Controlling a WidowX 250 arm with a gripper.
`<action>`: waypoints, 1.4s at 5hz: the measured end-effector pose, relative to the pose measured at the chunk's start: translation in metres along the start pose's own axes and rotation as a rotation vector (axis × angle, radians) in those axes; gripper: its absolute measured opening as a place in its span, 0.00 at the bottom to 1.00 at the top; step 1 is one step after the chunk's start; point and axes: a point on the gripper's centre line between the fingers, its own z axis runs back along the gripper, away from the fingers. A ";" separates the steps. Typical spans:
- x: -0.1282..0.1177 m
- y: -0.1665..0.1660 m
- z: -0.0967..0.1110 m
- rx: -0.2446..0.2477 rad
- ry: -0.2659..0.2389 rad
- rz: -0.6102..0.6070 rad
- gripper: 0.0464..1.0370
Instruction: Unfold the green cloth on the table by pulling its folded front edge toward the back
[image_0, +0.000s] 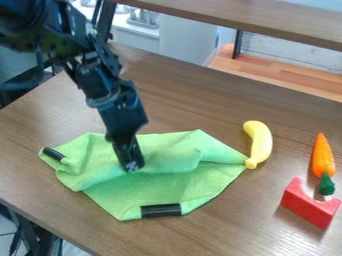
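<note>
I see a black, jointed robot arm (110, 95) with a hard, glossy surface. It is made of several thick, box-like segments, quite bulky at the upper part and more slim lower down. Small pale spots, which may be screws, mark the joints. Near the upper part there are thin dark lines that look like cables. The narrow black gripper (131, 164) is long in shape, with a small whitish, speckled patch at its tip.
</note>
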 end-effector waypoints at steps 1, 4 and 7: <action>0.009 0.024 0.010 -0.011 0.005 0.124 0.02; 0.032 0.119 0.005 0.016 0.119 0.519 0.02; 0.023 0.152 0.024 0.137 0.029 0.718 0.02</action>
